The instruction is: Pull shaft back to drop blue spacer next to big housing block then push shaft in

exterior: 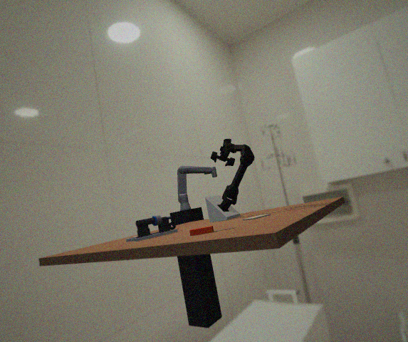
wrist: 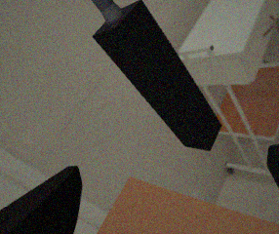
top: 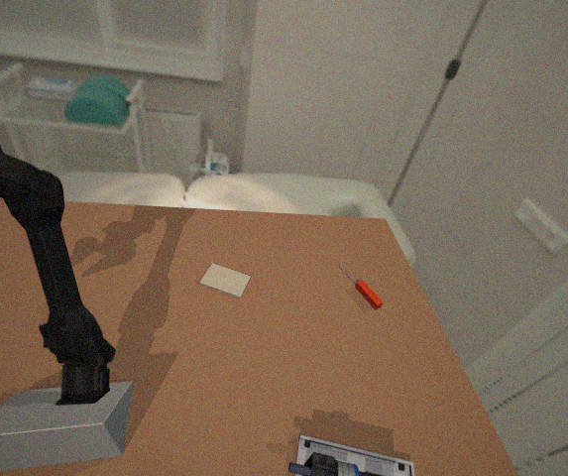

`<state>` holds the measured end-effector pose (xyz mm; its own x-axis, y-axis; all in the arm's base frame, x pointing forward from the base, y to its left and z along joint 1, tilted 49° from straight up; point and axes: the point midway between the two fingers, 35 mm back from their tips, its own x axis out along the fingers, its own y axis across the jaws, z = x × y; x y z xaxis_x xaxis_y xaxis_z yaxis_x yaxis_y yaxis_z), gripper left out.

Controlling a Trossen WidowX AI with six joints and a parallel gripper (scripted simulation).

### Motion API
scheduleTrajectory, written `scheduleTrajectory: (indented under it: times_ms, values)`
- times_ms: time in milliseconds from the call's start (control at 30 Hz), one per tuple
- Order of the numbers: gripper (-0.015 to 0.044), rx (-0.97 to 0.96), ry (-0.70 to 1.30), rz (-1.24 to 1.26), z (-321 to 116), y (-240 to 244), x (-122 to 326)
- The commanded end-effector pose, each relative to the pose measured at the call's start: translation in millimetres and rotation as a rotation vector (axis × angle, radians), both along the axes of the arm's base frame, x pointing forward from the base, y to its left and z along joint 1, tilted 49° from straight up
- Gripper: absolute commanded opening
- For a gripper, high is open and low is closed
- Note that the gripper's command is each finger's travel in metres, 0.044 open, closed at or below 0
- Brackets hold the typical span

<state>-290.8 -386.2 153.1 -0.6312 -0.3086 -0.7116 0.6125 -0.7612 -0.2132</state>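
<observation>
A light base plate (top: 300,448) (exterior: 134,239) carries the assembly. The big housing block (exterior: 143,228) is black and stands at one end; it is cut off in the top view. The blue spacer (top: 356,468) (exterior: 155,221) sits up on the shaft line beside the big block. Greyish spacers (top: 344,468) are next to it, toward the smaller black block (top: 323,463) (exterior: 164,224). The shaft's free end (top: 298,468) sticks out past the smaller block. My gripper (exterior: 221,159) (wrist: 175,166) is open and empty, high above the table and away from the assembly.
A red-handled screwdriver (top: 368,295) (exterior: 201,230) and a pale card (top: 225,280) (exterior: 256,216) lie on the table. My arm stands on a grey wedge base (top: 43,435) (exterior: 215,211). A grey arm (exterior: 182,185) rises from a black column (exterior: 198,291) (wrist: 159,80) beyond the table.
</observation>
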Motion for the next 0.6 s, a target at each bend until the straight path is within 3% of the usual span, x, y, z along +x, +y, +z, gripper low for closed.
scheduleTrajectory:
  times_ms: [0, 300, 567]
  values:
    - [0.0426, 0.003, -0.003, 0.008, -1, -2, 2]
    - [0.0440, 0.172, -0.164, 0.408, -52, -67, 123]
    - [0.0440, 0.351, -0.302, 0.769, -97, -84, 256]
